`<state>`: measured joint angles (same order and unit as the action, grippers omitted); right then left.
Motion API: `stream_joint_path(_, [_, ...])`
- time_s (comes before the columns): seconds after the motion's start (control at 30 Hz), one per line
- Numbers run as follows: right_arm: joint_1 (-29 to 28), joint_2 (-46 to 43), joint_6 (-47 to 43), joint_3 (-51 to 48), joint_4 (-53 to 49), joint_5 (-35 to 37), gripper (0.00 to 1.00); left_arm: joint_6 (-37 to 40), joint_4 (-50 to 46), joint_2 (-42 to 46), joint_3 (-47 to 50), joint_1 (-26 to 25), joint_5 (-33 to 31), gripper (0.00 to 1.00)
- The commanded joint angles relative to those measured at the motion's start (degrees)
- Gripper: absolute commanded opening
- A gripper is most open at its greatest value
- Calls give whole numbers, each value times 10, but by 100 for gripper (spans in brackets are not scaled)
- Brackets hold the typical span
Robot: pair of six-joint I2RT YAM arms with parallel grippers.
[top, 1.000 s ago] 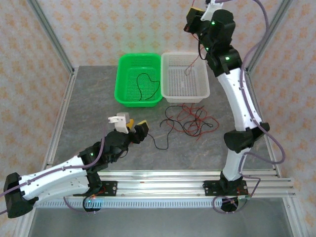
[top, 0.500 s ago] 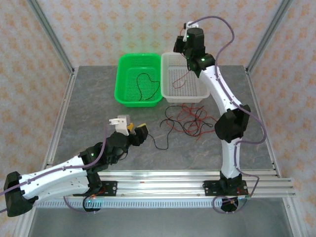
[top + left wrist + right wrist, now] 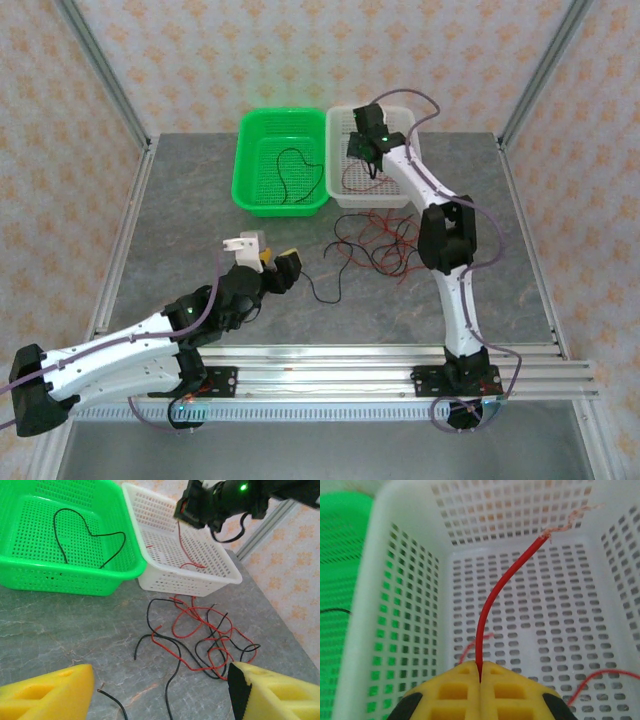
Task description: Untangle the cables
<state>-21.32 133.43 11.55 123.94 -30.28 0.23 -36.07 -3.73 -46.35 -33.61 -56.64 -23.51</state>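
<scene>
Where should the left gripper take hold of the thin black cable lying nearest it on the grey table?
Take the thin black cable on its lone near stretch, clear of the red-and-black tangle of wires. It lies flat on the grey table, so probably come straight down with the open left gripper, jaws straddling the wire.

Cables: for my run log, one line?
right fingers: shut on red cable | over white basket | left fingers: open | tangle untouched
</scene>
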Motion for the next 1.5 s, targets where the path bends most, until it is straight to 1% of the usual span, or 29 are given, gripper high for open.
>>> stream_joint_path(0.0, [3, 25, 40, 13, -45, 4, 0, -9, -23, -4, -18, -6, -21, 72])
stream_joint_path(0.07, [3, 44, 46, 33, -62, 3, 10, -12, -29, -8, -21, -5, -21, 72])
stream_joint_path(0.17, [3, 63, 49, 60, -80, 0, 29, -19, -42, -16, -28, -5, -22, 72])
stream_joint_path(0.27, [3, 65, 50, 70, -82, -4, 44, -32, -58, -27, -32, -5, -22, 72])
stream_joint_path(0.3, [3, 64, 49, 73, -84, -4, 47, -37, -62, -30, -34, -5, -21, 72])
stream_joint_path(0.33, [3, 61, 48, 75, -85, -5, 53, -43, -68, -33, -34, -5, -20, 72])
stream_joint_path(0.43, [2, 48, 46, 78, -87, -4, 59, -64, -81, -42, -34, -5, -15, 72])
stream_joint_path(0.7, [3, 1, 46, 72, -102, -5, 66, -134, -117, -65, -24, -6, -5, 72])
stream_joint_path(0.87, [3, -55, 51, 37, -102, -17, 69, -171, -122, -96, -19, -6, 13, 72])
stream_joint_path(0.9, [3, -71, 52, 22, -99, -20, 71, -179, -120, -104, -18, -6, 18, 72])
stream_joint_path(0.97, [3, -108, 54, -16, -86, -27, 72, -192, -117, -125, -18, -6, 27, 72])
stream_joint_path(1.2, [2, -250, 56, -184, -23, -46, 72, -239, -106, -210, -28, -4, 35, 69])
stream_joint_path(1.33, [2, -322, 52, -265, 4, -50, 69, -243, -101, -263, -48, 14, 53, 67])
stream_joint_path(1.47, [2, -379, 50, -332, 24, -56, 69, -227, -58, -298, -45, 39, 83, 65])
